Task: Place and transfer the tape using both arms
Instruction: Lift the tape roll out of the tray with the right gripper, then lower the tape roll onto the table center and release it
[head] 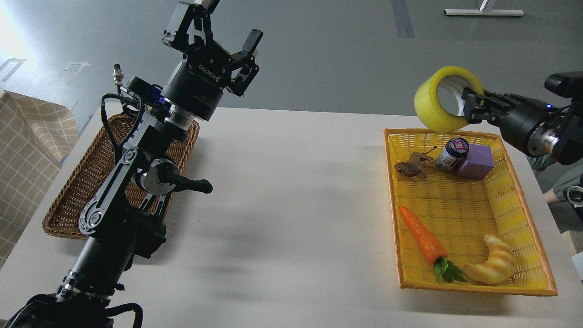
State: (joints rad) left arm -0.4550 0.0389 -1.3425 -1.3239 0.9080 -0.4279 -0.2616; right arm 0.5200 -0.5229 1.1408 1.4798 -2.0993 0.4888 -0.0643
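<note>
Two tools: right tool (469, 108) gripping tape (438, 105), left tool (218, 34) agape.

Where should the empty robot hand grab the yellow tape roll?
The right gripper pinches the tape through its right wall, holding it in the air with the hole facing us. The open left gripper would best take the free left wall, coming from the left, one finger in the hole and one outside.

Bright, even light; strong glare washes out the upper-left corner. Soft, blurred arm shadows fall across the pale, smooth counter (291, 191). Focus is sharp throughout.
</note>
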